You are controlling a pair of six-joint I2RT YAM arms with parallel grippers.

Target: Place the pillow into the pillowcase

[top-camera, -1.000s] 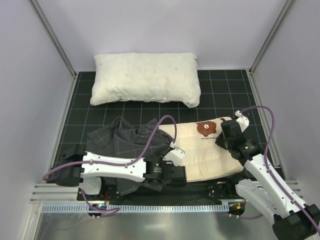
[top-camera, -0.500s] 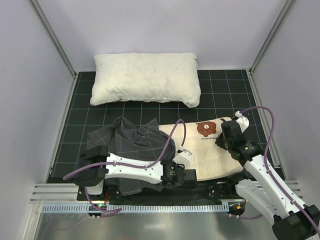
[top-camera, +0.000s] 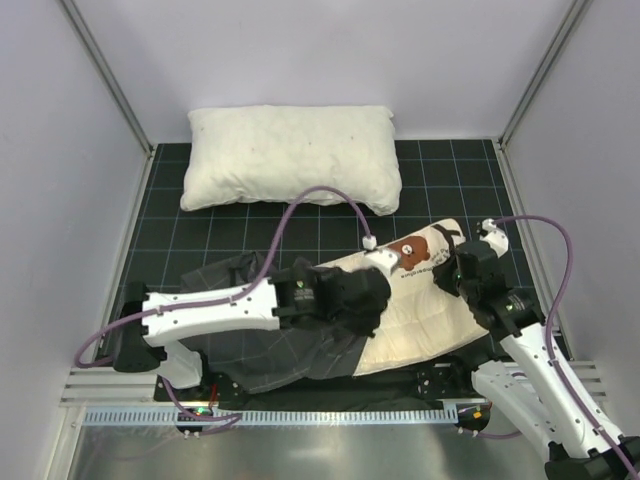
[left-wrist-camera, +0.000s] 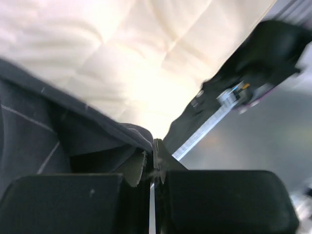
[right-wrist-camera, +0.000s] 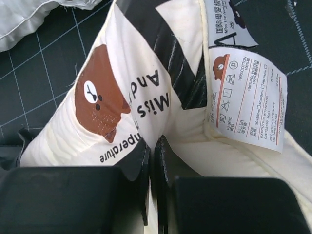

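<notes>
Grey checked pillowcase (top-camera: pixel 270 350) has been drawn rightward over the worktop (top-camera: pixel 450 180) and now laps the left end of the cream pillow (top-camera: pixel 430 320). The left pincer (left-wrist-camera: pixel 153 146), lately open, is clamped on its hem. The right pincer (right-wrist-camera: pixel 152 146) pinches the pillow's printed corner. Insertion judged begun.

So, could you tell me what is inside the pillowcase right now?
The pillow runs under the pillowcase edge pinched by the left gripper; its bear-print end sticks out. Fabric and the left arm hide how far in it goes.
</notes>
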